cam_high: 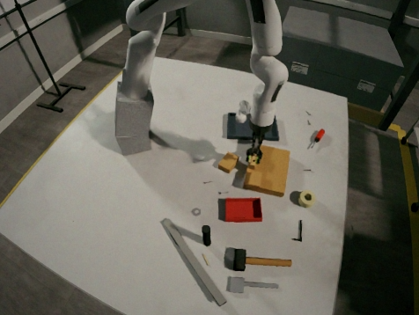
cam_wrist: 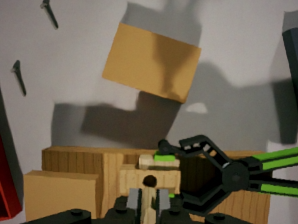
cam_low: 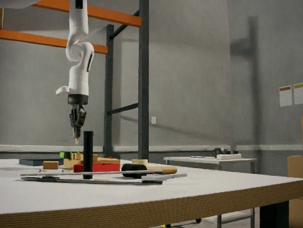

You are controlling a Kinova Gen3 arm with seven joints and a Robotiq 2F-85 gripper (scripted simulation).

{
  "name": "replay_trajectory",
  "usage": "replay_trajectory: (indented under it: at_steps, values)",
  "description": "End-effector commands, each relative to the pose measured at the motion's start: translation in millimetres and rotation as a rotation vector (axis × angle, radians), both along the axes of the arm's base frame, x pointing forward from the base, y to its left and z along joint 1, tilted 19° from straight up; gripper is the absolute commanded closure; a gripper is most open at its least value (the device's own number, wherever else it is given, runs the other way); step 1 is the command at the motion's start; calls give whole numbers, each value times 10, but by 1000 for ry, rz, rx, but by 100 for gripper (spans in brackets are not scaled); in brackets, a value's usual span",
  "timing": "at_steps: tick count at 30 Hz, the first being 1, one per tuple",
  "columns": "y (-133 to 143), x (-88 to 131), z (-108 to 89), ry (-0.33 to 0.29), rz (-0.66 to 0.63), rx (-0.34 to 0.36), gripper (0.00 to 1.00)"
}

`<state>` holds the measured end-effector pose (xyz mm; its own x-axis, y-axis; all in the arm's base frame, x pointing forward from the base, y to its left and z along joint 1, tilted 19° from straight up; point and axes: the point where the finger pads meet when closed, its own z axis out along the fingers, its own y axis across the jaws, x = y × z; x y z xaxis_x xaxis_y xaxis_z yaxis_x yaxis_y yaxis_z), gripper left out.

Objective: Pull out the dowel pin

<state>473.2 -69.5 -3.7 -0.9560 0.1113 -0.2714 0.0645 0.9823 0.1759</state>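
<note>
My gripper (cam_wrist: 148,204) is shut on the light wooden dowel pin (cam_wrist: 146,199) and holds it upright, well above the bench. In the side view the pin (cam_low: 76,140) hangs clear below the fingers (cam_low: 76,128). Straight beneath it the small wooden block (cam_wrist: 149,176) lies flat with its dark, empty hole (cam_wrist: 148,180) facing up. The black and green spring clamp (cam_wrist: 227,175) grips the block against the wooden stop (cam_wrist: 75,159) on the bench board (cam_high: 268,169). A loose tan block (cam_high: 228,162) lies on the table beside the board and also shows in the wrist view (cam_wrist: 151,62).
A red tray (cam_high: 240,209) lies in front of the board and a dark blue mat (cam_high: 252,127) behind it. A tape roll (cam_high: 307,196), a red screwdriver (cam_high: 318,135), a black cylinder (cam_high: 206,235), a mallet (cam_high: 255,260), a steel ruler (cam_high: 192,260) and small screws are scattered around.
</note>
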Motion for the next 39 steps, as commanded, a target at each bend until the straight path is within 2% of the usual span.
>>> replay_trajectory:
  at_steps: [1,30,39]
  values:
    - [-3,4,6,-1,0,-1,90]
    - [-44,13,-2,-1,0,-2,90]
    - [-225,48,-36,-2,0,-9,90]
